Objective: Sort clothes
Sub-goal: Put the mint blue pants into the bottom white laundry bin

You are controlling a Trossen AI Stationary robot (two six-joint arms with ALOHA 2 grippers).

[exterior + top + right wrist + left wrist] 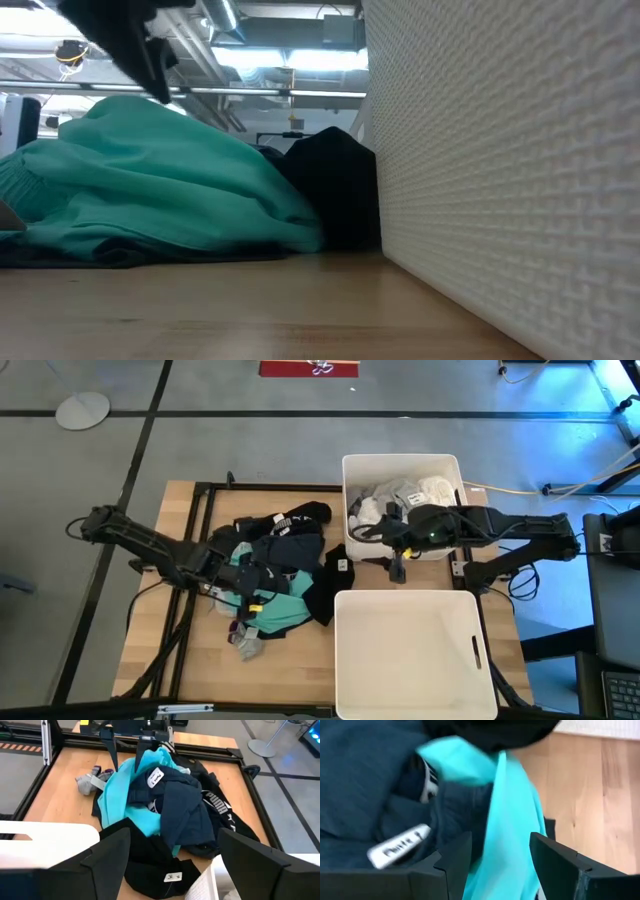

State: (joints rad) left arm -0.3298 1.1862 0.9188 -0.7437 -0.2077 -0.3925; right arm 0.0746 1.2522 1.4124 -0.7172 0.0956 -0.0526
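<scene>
A pile of clothes (290, 560) lies on the table left of the bins. It holds a teal garment (120, 790), a navy one with a white label (180, 800), black ones (150, 865) and a grey sock (245, 645). My left gripper (252, 578) is open over the pile, pointing down. A fold of the teal garment (505, 810) runs between its fingers. My right gripper (397, 568) is open and empty, between the two bins and facing the pile. White and grey clothes (400, 495) lie in the far bin. My left gripper (500, 845) comes at the pile from above, its open fingers on either side of a raised teal fold (512, 865). I cannot tell whether the fingers touch the cloth. The rest of the teal garment lies on the pile and the table.
The far white bin (345, 490) stands at the table's far right. The near white bin (400, 660) stands in front of it, and its wall (500, 150) fills the right of the low view. Bare wood shows at the table's left and near left.
</scene>
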